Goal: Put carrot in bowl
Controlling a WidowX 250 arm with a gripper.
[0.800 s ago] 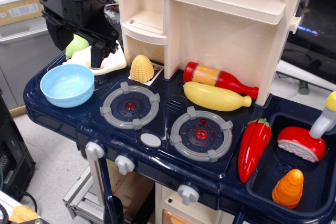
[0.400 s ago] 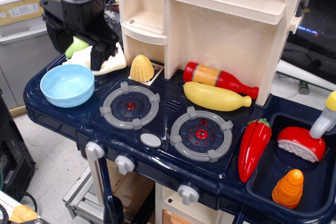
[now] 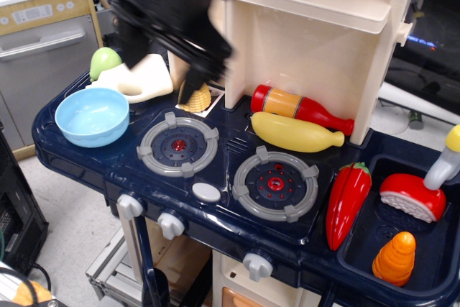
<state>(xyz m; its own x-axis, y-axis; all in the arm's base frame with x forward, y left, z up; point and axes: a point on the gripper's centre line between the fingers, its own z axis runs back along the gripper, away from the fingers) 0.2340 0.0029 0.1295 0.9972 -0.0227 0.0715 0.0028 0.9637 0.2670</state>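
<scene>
One pincer point(image 3: 195, 77), black and motion-blurred, hung above the back-left of the toy stove; whether its jaws stood apart or together could not be told through the blur, and nothing was seen held in it.

Item, carrot point(image 3: 394, 258): stubby orange ridged cone, upright in the dark sink recess point(image 3: 359, 264), far to the right of the pincer and well nearer the camera. Untouched.

Item, bowl point(image 3: 92, 116): light blue, round, nothing in it, to the left of the pincer and a little nearer the camera, at the counter's left corner.

Items lying between pincer and carrot: yellow corn piece point(image 3: 198, 97) directly beneath the pincer and partly hidden by it; two grey burners point(image 3: 177, 144) point(image 3: 276, 183); red bottle point(image 3: 300, 108) and yellow banana-like piece point(image 3: 296, 133) against the back wall; red chili pepper point(image 3: 347, 199) on the counter's edge just beside the sink. Within the sink, a red ridged piece point(image 3: 412, 198) sat behind the carrot, near it but apart.

Judgement on the step in hand, the reach for the carrot: travel should be kept high enough to pass over bottle, banana and pepper, descent made straight down into the sink, jaws spread wide and closing across the ridged body low down, where the cone is broadest, clear of the sink wall and the red piece. The pepper, similar in hue, was not to be mistaken for the target.
</scene>
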